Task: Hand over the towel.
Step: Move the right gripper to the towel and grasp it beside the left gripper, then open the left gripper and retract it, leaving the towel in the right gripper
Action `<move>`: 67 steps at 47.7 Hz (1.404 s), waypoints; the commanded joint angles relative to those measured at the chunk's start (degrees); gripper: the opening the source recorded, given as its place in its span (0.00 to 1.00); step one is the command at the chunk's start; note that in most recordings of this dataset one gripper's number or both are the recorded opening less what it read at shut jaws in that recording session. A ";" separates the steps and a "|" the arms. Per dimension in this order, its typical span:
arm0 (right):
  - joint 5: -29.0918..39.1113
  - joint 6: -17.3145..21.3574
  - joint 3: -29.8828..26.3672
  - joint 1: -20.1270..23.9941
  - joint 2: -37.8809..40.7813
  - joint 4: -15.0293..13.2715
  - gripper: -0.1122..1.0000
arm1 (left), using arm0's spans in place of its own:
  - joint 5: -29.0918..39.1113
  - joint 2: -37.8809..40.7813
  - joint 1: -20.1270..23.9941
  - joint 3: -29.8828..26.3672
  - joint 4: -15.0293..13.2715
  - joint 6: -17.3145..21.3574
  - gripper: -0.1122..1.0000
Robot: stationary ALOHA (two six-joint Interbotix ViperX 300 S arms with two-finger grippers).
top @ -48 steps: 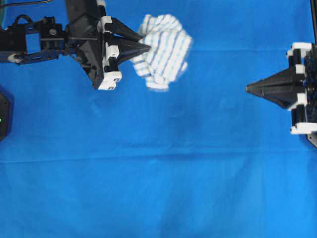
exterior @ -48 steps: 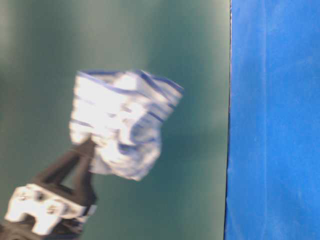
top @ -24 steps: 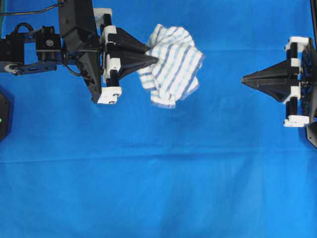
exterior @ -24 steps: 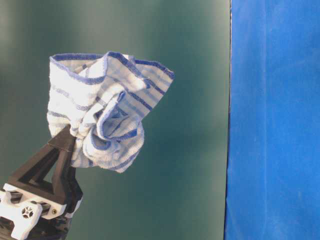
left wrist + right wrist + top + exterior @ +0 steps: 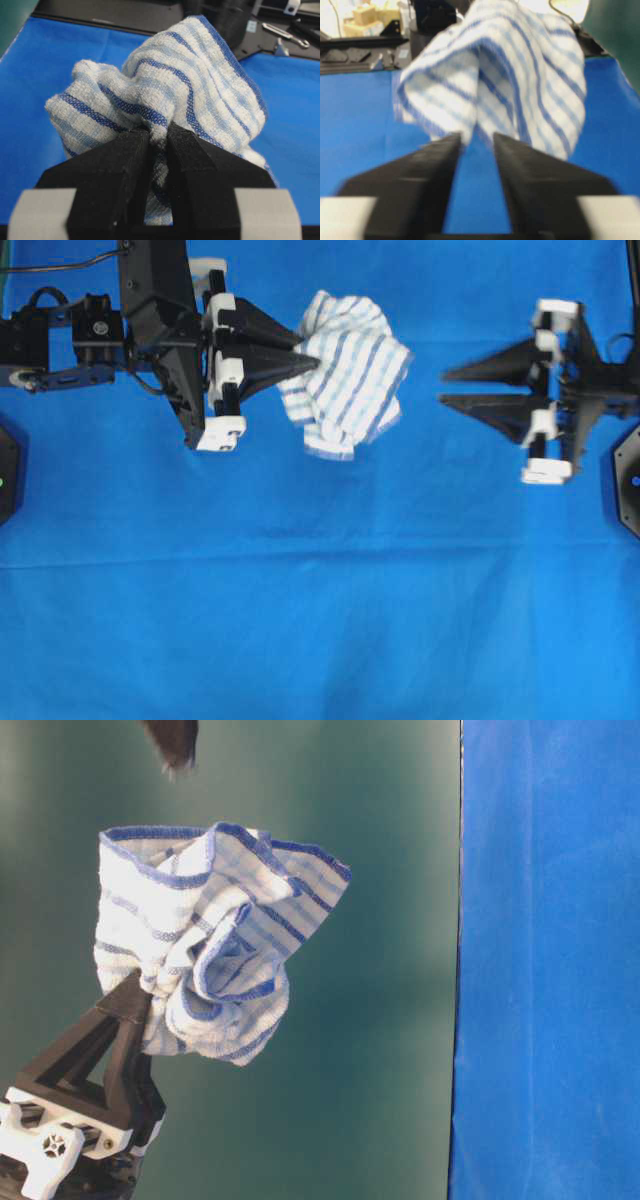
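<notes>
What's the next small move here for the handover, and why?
Probably ease the right gripper forward until its open jaws straddle the towel, then close. The left gripper is shut on the towel and holds it up, while the right gripper's tips are short of it, with a gap between.

I see work surface wholly covered by large plain blue cloth (image 5: 320, 620). Cloth lies flat, with faint crease running side to side below middle of overhead view. Black rounded fixtures sit at cloth's left edge (image 5: 8, 470) and right edge (image 5: 628, 480). Past cloth's far edge, black hardware (image 5: 150, 12), details unclear.
</notes>
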 commanded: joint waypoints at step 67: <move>0.09 1.23 -22.24 0.70 24.52 -0.26 0.27 | -3.25 0.18 -1.05 -1.85 0.18 2.55 0.15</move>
